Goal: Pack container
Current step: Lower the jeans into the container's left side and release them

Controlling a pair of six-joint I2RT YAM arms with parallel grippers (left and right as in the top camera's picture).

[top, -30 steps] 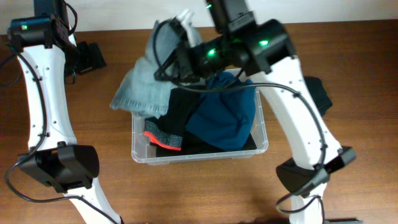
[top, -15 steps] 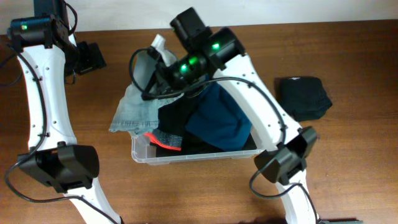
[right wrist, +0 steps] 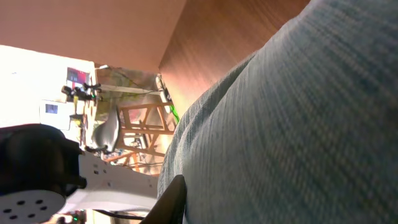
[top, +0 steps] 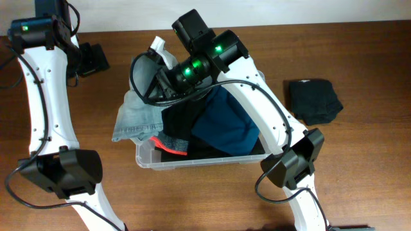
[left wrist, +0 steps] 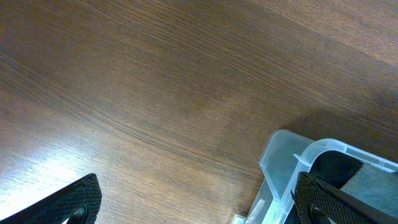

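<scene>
Container (top: 205, 160) sits mid-table between my two arm bases. Clear plastic, rounded corners, rimmed edge, near wall see-through. It's stuffed. There's a dark piece with an orange-red stripe (top: 168, 145) at near left and a teal cloth (top: 228, 125) on the right. A black cloth (top: 180, 119) sits in the middle, and a grey-blue cloth (top: 136, 119) spills over the left rim. Folded black cloth (top: 313, 99) lies on the table (top: 359, 167) to the right, apart from the container.

Right arm (top: 270, 115) arcs from near right up over the container, green lights lit. Right gripper (top: 159, 50) is over the container's left part. My right wrist view is mostly grey weave, and those jaws are nearly together.

Left arm (top: 45, 96) runs up the left side. Left gripper (top: 95, 59) hangs over bare wood off the container's far-left corner, jaws wide apart, nothing between.
</scene>
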